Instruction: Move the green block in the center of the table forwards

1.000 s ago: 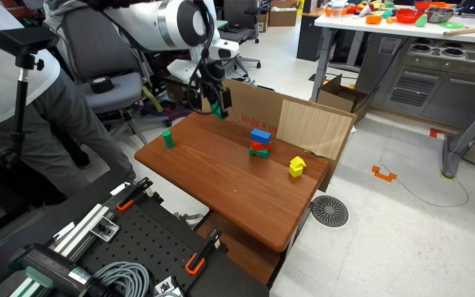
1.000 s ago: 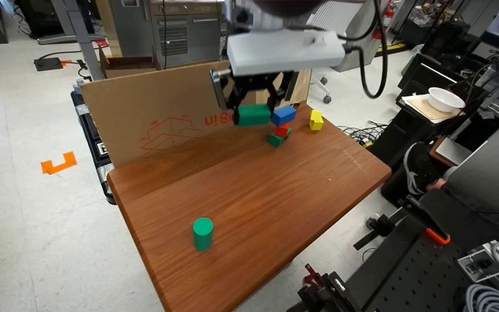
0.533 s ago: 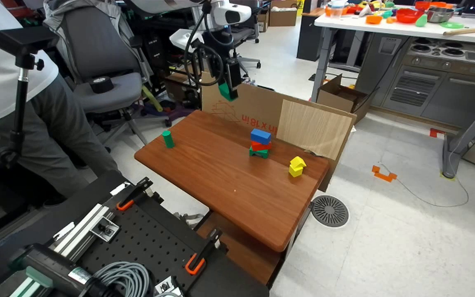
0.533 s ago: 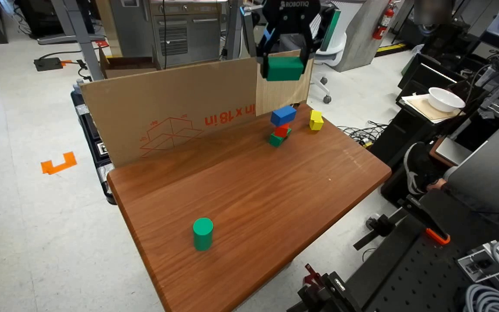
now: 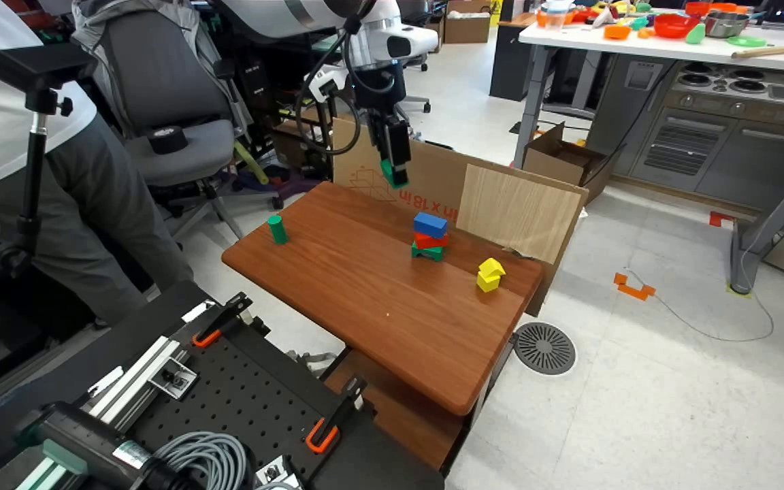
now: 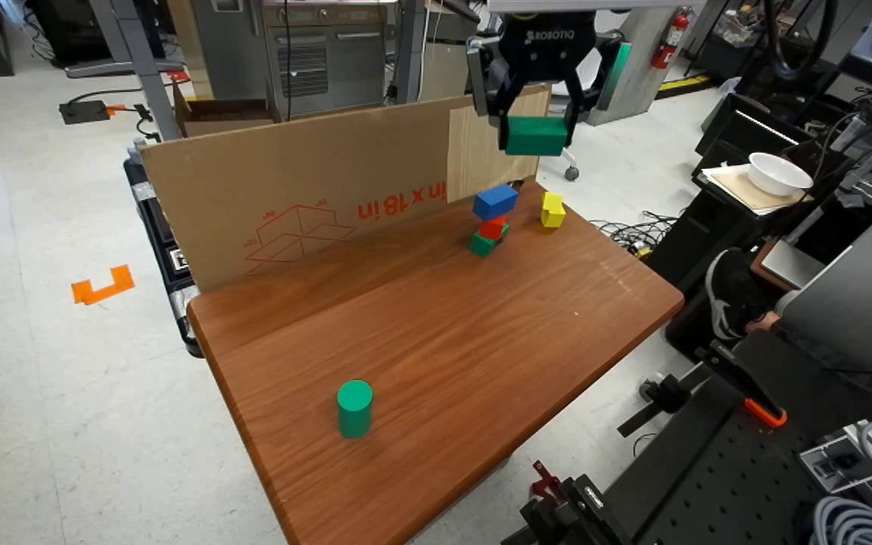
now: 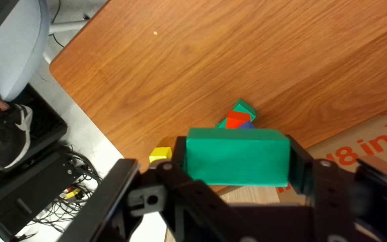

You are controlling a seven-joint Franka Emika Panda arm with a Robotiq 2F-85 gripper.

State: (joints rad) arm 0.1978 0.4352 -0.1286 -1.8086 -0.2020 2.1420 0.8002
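- The reddish-brown table, lower than the gripper
- A green cylinder, upright, well apart from the gripper
- A notched green piece and the lower yellow block, nearer the gripper

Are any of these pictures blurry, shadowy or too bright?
Wrist view: black parts of the jaws at lower right look blurred, the green block keeps clear edges, and a white patch below looks washed out; in an exterior view, shadow darkens the table along the cardboard.

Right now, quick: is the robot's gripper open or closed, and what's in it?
Gripper: closed, holding a green rectangular block in the air.
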